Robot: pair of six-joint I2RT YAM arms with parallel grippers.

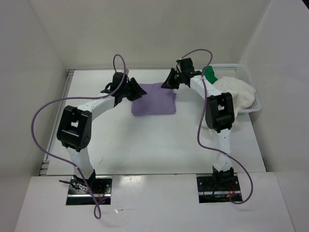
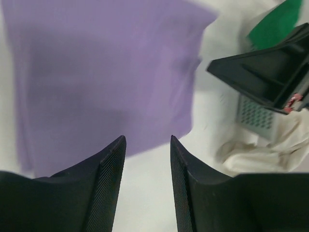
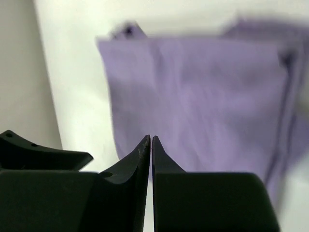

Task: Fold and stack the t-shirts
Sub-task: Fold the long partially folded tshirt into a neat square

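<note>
**Lavender shirt (image 1: 153,99) folded, both grippers empty**

I see it flat on the table (image 1: 145,145) between my grippers. The left gripper (image 2: 147,140) hangs half open, the right gripper (image 3: 150,139) nearly closed. The white shirt (image 1: 236,92) and green shirt (image 1: 210,73) sit in the basket (image 1: 241,67).

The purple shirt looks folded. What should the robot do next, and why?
Probably bring both grippers down to the back edge of the purple shirt to grasp or straighten it: the purple shirt lies folded flat, but its edges don't quite line up.
</note>
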